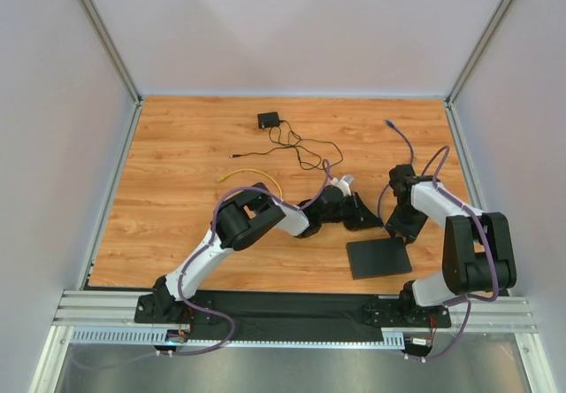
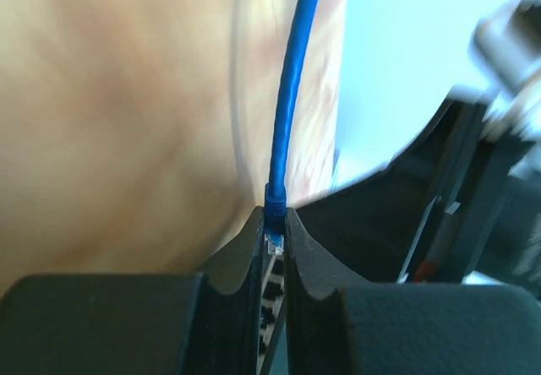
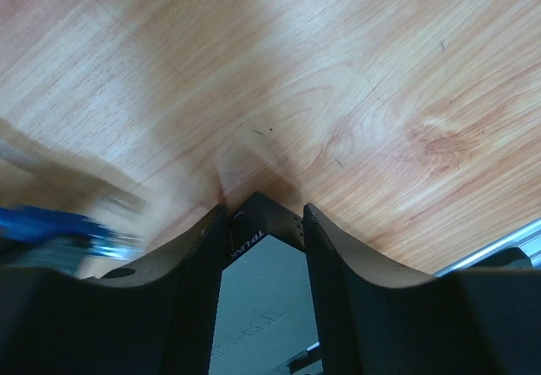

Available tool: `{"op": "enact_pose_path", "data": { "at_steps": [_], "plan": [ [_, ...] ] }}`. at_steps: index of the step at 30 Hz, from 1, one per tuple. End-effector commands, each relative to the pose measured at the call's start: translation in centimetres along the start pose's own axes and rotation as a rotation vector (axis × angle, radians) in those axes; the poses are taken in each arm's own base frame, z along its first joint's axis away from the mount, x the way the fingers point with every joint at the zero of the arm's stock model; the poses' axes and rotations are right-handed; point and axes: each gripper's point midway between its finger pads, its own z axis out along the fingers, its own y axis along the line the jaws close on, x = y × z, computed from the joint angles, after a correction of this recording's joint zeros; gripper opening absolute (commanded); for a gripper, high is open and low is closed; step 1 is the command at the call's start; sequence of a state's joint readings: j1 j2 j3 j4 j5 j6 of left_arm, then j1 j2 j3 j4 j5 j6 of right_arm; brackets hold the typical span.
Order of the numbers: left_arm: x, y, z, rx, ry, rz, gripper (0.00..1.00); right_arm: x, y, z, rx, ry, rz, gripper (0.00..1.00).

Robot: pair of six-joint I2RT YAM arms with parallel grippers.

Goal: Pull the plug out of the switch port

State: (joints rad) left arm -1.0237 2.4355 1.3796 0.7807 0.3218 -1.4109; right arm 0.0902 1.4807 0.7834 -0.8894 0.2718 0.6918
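Observation:
The switch [image 1: 378, 258] is a flat black slab lying on the wood near the front. My right gripper [image 1: 400, 229] sits at its far right corner. In the right wrist view the corner of the switch [image 3: 262, 274] fills the gap of the right gripper [image 3: 264, 210] and touches both fingers. My left gripper [image 2: 274, 223] is shut on the blue plug [image 2: 273, 238], whose clear tip shows between the pads. The blue cable [image 2: 292, 71] runs away from it. The plug [image 3: 59, 227] appears blurred at left, apart from the switch. The port itself does not show.
A small black adapter [image 1: 268, 120] with a thin black cord [image 1: 296, 151] lies at the back. A yellow cable [image 1: 252, 177] lies left of centre. The blue cable's far end [image 1: 389, 123] rests at the back right. Both grippers crowd the back edge of the switch.

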Motion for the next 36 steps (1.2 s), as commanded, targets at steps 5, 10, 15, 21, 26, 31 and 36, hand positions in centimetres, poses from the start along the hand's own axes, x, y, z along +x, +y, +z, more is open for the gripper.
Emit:
{"op": "enact_pose_path", "data": {
  "at_steps": [5, 10, 15, 21, 26, 31, 36],
  "plan": [
    [-5.8, -3.3, -0.3, 0.116, -0.139, -0.003, 0.0, 1.8, -0.7, 1.0, 0.049, 0.048, -0.043, 0.42],
    [-5.5, -4.4, -1.2, 0.076, -0.123, 0.093, 0.0, 1.0, -0.6, 0.5, 0.048, 0.02, -0.043, 0.42],
    [-5.0, -4.3, -4.0, -0.028, -0.11, 0.237, 0.0, 0.1, -0.3, -0.2, 0.037, -0.008, -0.038, 0.42],
    [-4.7, -7.6, -9.5, -0.039, -0.027, 0.341, 0.0, -0.9, 0.5, -1.4, -0.01, -0.039, -0.058, 0.42],
    [-3.0, -7.1, -15.5, -0.225, 0.116, 0.494, 0.0, -2.3, 0.9, -2.8, -0.057, -0.111, -0.053, 0.43],
    [-2.7, -9.1, -22.3, -0.327, 0.069, 0.624, 0.0, -3.2, 2.1, -4.2, -0.124, -0.176, -0.056, 0.43],
    [-3.2, -14.7, -28.6, -0.304, -0.075, 0.752, 0.0, -3.3, 3.5, -4.8, -0.154, -0.207, -0.09, 0.43]
  ]
}}
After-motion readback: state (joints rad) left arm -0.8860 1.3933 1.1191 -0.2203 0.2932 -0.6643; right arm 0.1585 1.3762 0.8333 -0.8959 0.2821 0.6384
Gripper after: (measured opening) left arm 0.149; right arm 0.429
